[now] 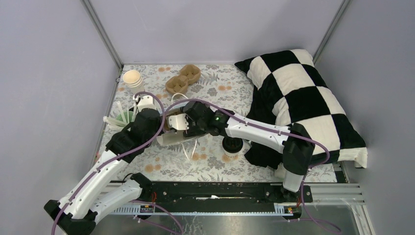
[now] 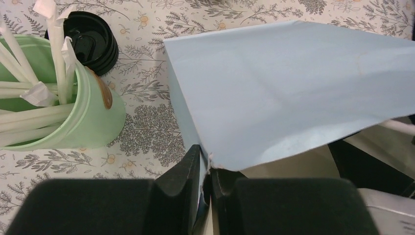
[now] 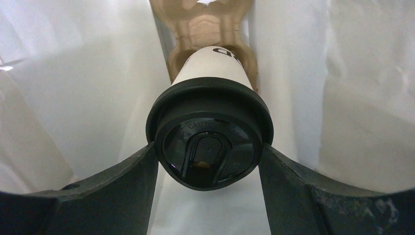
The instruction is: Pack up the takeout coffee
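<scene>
Green cup point(image 2: 83, 122): far left, holding white sticks, with a stack of black lids point(image 2: 93, 39) just beyond it. Neither is needed for this step.
Left gripper point(image 2: 208, 181): its fingers point(image 2: 183, 171) pinch the bag's rim, with paper between them.
Bag point(image 2: 293, 83): blue, mid-table, between the two arms. The pinch holds its mouth up.
Right gripper point(image 3: 210, 161): reached inside the bag. Its fingers are spread around the lid, one touching each side, so it is gripping.
Cup point(image 3: 215, 63): white with a black lid, inside the bag and over the brown carrier point(image 3: 205, 22) at the bottom. Cannot tell whether its base is seated.
Step in hand: probably lowering the cup into a carrier well.
Doing it well: line the base over the well and descend straight. Release only once the cup sits upright. The left pinch should hold the rim wide and steady so the paper does not catch the wrist.
Second cup point(image 1: 233, 146): on the table right of the bag, just beside the pillow point(image 1: 303, 93). It is not yet packed.
</scene>
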`<control>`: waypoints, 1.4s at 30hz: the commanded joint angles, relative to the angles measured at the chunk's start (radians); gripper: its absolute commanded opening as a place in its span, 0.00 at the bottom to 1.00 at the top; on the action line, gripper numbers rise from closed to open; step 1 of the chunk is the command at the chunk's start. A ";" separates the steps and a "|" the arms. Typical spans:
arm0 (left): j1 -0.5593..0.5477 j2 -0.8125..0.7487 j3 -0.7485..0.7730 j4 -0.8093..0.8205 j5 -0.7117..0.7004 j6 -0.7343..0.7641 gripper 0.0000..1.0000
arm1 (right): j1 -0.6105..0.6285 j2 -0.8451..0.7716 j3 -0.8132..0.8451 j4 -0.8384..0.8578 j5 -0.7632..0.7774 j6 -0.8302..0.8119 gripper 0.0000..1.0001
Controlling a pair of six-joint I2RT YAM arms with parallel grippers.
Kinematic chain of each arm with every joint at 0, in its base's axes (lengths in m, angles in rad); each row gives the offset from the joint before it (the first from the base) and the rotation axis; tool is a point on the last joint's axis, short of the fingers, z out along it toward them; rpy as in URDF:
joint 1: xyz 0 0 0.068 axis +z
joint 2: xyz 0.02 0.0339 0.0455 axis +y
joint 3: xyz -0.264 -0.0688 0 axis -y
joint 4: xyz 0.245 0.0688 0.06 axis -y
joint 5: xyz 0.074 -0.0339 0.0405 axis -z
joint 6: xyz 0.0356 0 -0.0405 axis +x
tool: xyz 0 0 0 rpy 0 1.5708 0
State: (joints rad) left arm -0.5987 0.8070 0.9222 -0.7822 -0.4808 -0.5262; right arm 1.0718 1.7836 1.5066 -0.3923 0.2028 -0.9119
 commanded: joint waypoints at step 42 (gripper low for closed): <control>-0.021 -0.088 -0.126 0.182 0.102 0.051 0.00 | -0.076 0.078 -0.172 0.480 -0.026 -0.162 0.33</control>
State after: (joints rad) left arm -0.6147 0.7338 0.7952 -0.6342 -0.4290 -0.4706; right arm 1.0130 1.8420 1.3037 0.0044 0.1982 -1.0950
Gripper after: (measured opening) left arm 0.005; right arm 0.756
